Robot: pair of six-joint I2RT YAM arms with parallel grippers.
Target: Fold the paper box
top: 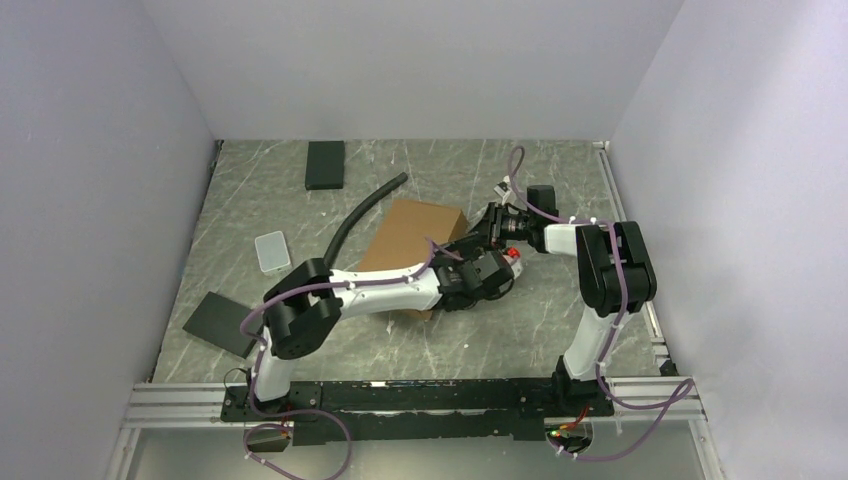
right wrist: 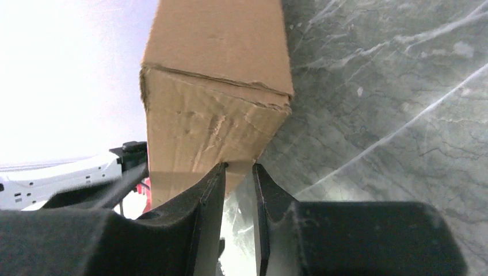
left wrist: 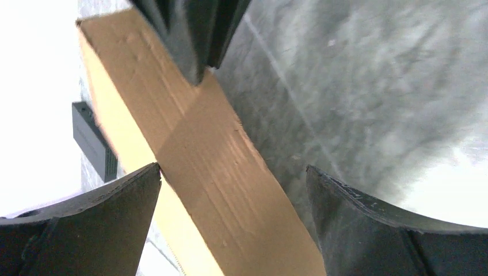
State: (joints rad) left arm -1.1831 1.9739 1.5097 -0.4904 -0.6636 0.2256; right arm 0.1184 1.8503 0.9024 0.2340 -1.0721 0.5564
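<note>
The paper box is around the middle of the desk, between both arms. Right claw is slightly open around a thin cardboard edge at one corner. Left claw is spread wide, straddling a box wall.

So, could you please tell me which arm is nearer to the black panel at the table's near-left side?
Left. The left arm bends right beside the black panel; the right arm stands across the table, beyond the paper box.
</note>
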